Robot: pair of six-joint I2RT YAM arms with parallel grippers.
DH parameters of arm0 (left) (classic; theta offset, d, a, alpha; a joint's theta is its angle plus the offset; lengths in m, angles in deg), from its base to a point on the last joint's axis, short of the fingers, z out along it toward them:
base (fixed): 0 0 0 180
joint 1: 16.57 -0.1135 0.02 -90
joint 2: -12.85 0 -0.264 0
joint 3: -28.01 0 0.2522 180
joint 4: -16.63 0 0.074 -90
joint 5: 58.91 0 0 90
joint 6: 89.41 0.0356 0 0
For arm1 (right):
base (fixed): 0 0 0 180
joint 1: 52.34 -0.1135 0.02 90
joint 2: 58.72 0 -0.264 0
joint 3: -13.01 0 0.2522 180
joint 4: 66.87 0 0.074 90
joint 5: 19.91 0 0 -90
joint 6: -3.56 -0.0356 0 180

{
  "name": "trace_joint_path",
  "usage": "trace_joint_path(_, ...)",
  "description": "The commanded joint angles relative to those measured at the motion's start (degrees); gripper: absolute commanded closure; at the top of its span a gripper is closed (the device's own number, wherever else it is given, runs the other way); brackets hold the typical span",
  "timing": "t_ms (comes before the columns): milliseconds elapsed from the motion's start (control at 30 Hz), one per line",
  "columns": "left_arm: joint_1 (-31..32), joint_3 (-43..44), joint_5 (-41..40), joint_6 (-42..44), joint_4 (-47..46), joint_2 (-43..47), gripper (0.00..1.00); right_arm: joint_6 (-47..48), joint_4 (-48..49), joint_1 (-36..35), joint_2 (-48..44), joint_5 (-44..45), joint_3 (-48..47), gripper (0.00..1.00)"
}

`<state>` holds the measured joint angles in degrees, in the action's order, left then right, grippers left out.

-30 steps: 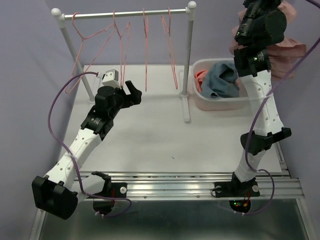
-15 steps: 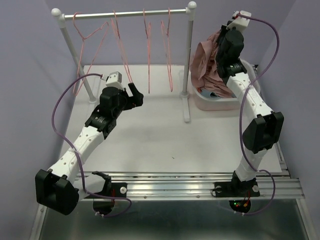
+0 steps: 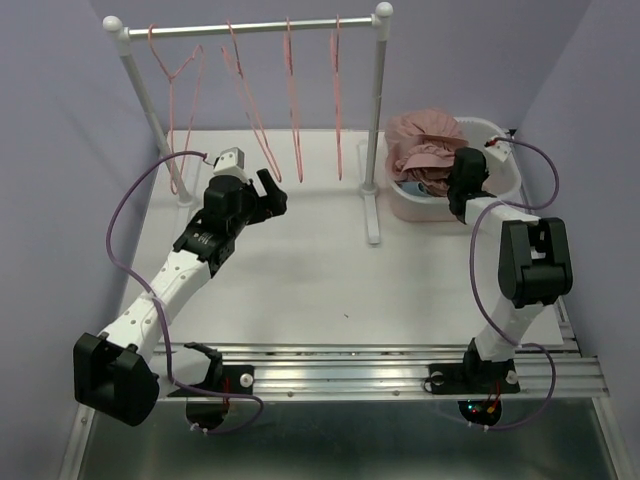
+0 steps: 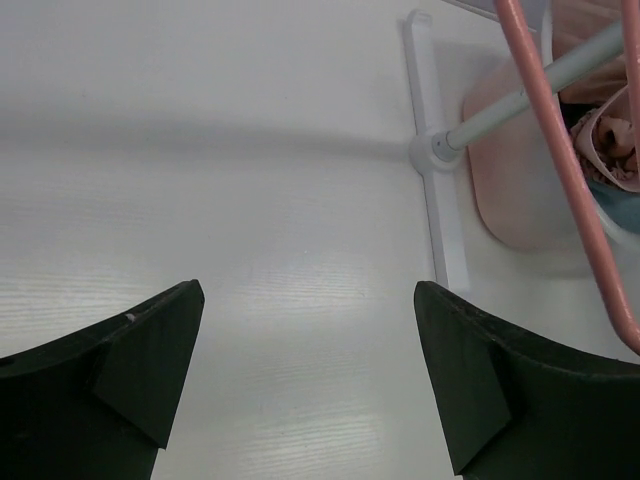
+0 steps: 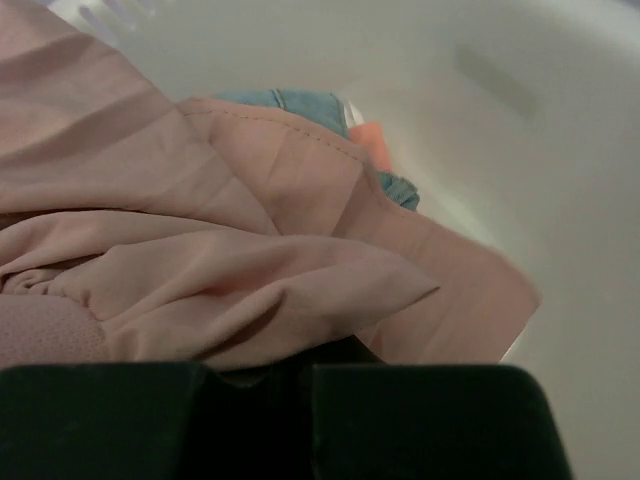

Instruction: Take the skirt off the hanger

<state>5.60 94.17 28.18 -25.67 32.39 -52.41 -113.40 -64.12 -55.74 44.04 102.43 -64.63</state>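
dusty-pink fabric skirt (image 3: 425, 140) off the hanger, heaped in the pale plastic tub (image 3: 415, 207) at the right rear of the white surface (image 3: 300, 270).
the right claw (image 5: 305, 372) is inside the tub, its fingers closed together on a fold of the skirt; a blue garment (image 5: 290, 100) and an orange one (image 5: 368, 145) lie beneath. four pink wire hangers (image 3: 292, 100) hang on the white rail rack (image 3: 250, 27) beside the tub. the left claw (image 4: 307, 290) hovers over the surface near the rack's foot, fingers spread wide, gripping nothing.

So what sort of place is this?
Probably a robot lab bench staged as a laundry corner: clothes rail with pink hangers, tub holding a pink skirt, white table.
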Motion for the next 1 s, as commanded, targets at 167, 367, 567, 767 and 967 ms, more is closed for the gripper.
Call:
trace_joint_path(167,0.85,-0.11,-3.40,-1.86,1.78,3.55,0.01,-3.90,-7.01,3.14,-0.18,-2.54,-3.88,0.69)
trace_joint_path(367,1.03,0.77,-5.95,-2.56,3.09,7.15,0.01,0.77,-19.74,3.66,-5.55,0.70,-17.48,0.00)
trace_joint_path(567,1.12,2.35,-8.94,-4.15,6.95,10.50,0.01,-3.51,-34.68,3.66,-14.77,8.16,-21.64,0.00)
trace_joint_path(767,1.12,1.39,-13.78,-5.99,10.30,12.86,0.01,-10.30,-42.52,3.66,-29.17,8.98,-10.59,0.00)
trace_joint_path(967,1.21,-1.95,-18.52,-7.22,9.87,13.57,0.01,-14.44,-42.01,3.66,-43.23,3.63,11.01,0.00)
